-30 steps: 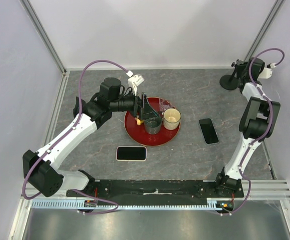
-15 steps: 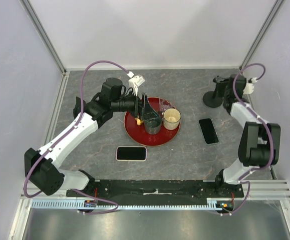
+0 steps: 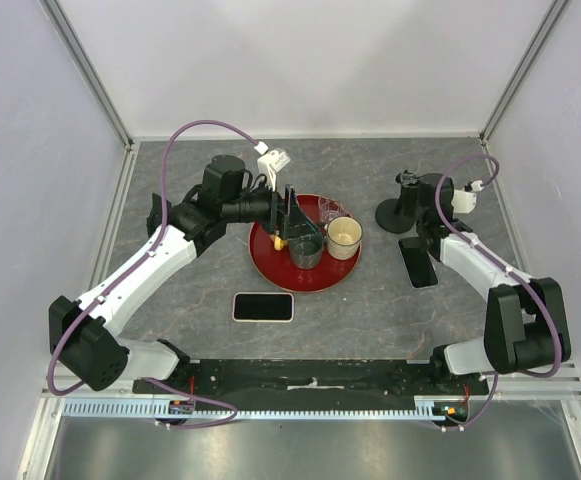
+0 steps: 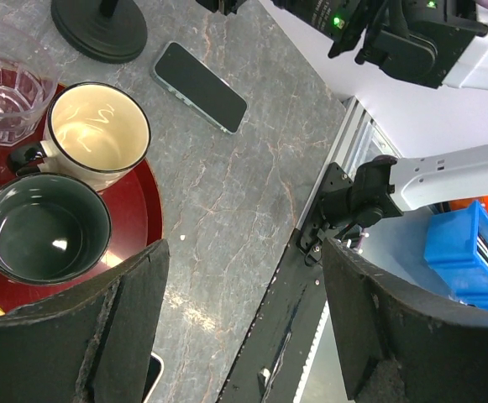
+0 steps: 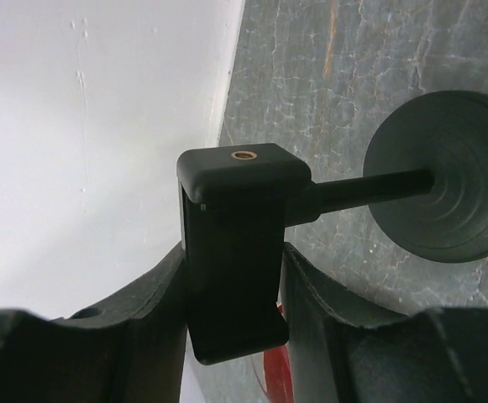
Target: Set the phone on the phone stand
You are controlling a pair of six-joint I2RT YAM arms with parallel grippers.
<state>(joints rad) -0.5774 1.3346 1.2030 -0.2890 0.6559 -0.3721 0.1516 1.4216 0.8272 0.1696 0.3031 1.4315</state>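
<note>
Closest to our bases, a pale-cased phone [image 3: 263,306] lies flat and face up on the grey marbled table [image 3: 370,300], with nothing touching it. Just beyond it sits the round red tray [image 3: 315,280], which carries a dark grey mug [image 4: 44,238], a cream mug [image 4: 97,134] and a clear glass [image 4: 4,84]. Our left gripper [image 3: 292,222] hovers over the tray's left half, its fingers spread wide with nothing between them. To the right of the tray, a dark phone [image 3: 419,261] lies flat on the table, apart from both grippers. Just behind that phone is the black phone stand [image 3: 395,212]. Our right gripper [image 5: 235,302] is closed tight around the stand's clamp head. We cannot tell whether the stand's round base touches the table.
</note>
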